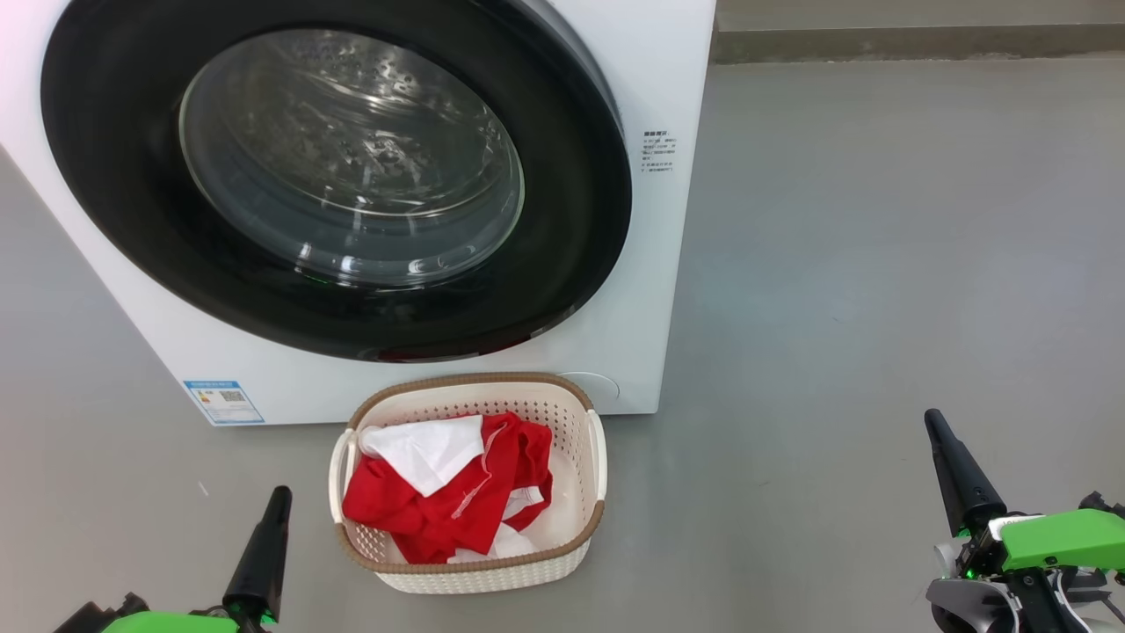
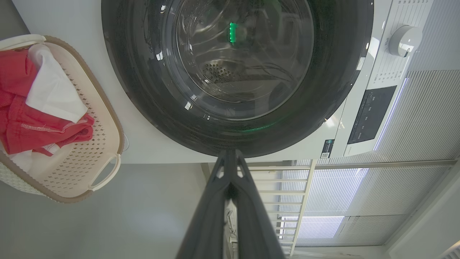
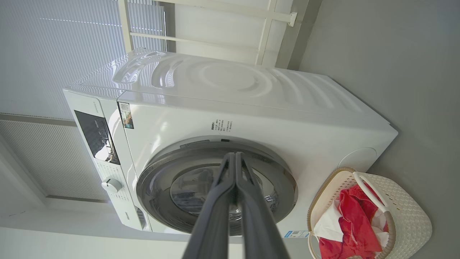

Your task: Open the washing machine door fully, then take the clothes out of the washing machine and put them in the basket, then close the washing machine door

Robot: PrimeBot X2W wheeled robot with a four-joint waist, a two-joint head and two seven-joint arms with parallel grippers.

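Note:
The white washing machine (image 1: 668, 264) stands before me with its black-rimmed round door (image 1: 114, 193) shut against the front, the glass bowl (image 1: 352, 158) showing the steel drum. On the floor in front sits the cream basket (image 1: 591, 422), holding the red and white clothes (image 1: 457, 501). My left gripper (image 1: 279, 497) is shut and empty, low to the basket's left. Out to the far right, my right gripper (image 1: 933, 420) is shut and empty as well. The door (image 2: 143, 90), basket (image 2: 107, 144) and clothes (image 2: 21, 118) show in the left wrist view; the washing machine (image 3: 251, 108) and basket (image 3: 413, 212) in the right wrist view.
Grey floor (image 1: 879, 264) spreads to the right of the machine, up to a low wall ledge (image 1: 914, 40). A blue sticker (image 1: 223, 402) marks the machine's lower left front. The control panel (image 2: 370, 115) and dial (image 2: 404, 40) sit beside the door.

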